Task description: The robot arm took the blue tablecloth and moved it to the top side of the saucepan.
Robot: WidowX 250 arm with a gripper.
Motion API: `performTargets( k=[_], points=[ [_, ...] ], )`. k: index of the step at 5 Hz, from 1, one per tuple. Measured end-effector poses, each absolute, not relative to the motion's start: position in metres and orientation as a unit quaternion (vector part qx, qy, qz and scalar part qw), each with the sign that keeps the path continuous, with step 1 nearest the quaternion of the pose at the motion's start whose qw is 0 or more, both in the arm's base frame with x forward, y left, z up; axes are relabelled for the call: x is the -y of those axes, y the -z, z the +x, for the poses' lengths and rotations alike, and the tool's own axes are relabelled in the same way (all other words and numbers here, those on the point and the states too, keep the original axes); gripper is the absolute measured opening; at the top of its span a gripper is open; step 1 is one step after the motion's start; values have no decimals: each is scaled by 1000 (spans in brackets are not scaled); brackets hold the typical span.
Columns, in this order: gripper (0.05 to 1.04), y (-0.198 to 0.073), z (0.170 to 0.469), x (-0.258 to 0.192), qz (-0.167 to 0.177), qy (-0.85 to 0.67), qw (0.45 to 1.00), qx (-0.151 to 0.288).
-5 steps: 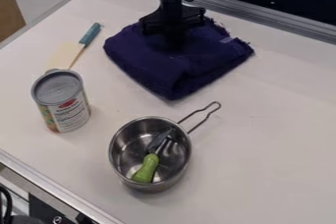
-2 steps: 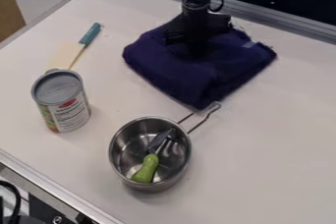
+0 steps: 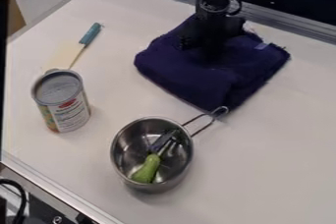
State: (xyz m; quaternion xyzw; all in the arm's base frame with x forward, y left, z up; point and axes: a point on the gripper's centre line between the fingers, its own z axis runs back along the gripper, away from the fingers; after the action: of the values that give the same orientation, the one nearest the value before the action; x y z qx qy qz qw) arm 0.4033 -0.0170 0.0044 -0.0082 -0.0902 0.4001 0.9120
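The placing step seemed in hand, the tool [image 3: 211,51] down at the blue tablecloth [image 3: 187,78], clamped or not I couldn't tell, its near corner beside the saucepan [image 3: 130,152]'s handle [image 3: 205,127], so releasing any hold and lifting clear seemed due.

A white table [image 3: 275,144] carries a folded blue cloth [image 3: 187,78], one corner right by the handle [image 3: 204,128] of a metal pan [image 3: 164,186]. An upright can [image 3: 66,112] stands near the pan, and a spatula [image 3: 91,35] lies just behind the can.
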Motion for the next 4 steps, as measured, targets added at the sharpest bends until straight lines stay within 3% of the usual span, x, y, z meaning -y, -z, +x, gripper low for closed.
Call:
performTargets(
  k=[4],
  points=[
    [52,-3,405,61,-7,-400,913,83]
  ],
)
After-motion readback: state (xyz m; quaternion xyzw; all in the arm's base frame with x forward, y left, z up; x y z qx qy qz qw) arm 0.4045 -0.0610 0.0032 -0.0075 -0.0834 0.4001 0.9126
